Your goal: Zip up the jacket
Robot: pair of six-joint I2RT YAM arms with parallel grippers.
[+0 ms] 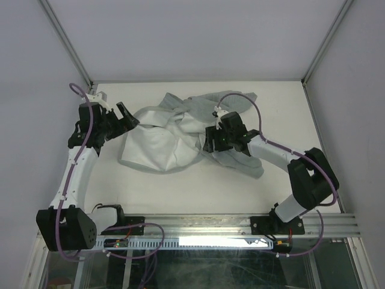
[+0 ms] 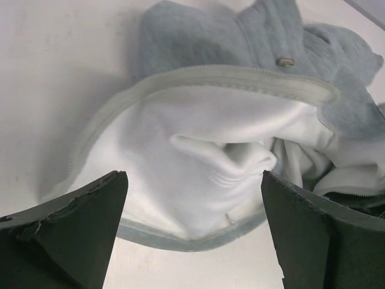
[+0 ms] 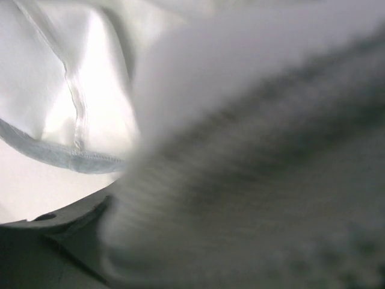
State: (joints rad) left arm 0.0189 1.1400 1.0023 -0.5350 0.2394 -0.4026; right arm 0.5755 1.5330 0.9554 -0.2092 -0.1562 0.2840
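The jacket (image 1: pixel 159 147) lies rumpled in the middle of the white table, its whiter lining turned up on the left half and a grey sleeve trailing to the right. My left gripper (image 1: pixel 126 114) hovers just off its left edge, open, with nothing between the fingers. In the left wrist view the jacket's lining (image 2: pixel 198 150) and grey hem lie ahead of the left gripper (image 2: pixel 192 180), and a small metal piece (image 2: pixel 285 61) sits on the grey fleece. My right gripper (image 1: pixel 210 139) rests on the jacket's middle. Blurred grey fabric (image 3: pixel 252 180) covers its jaws.
Grey walls with metal posts (image 1: pixel 66 45) close in the table on the left, back and right. An aluminium rail (image 1: pixel 240 226) with both arm bases runs along the near edge. Bare tabletop (image 1: pixel 180 192) lies between jacket and rail.
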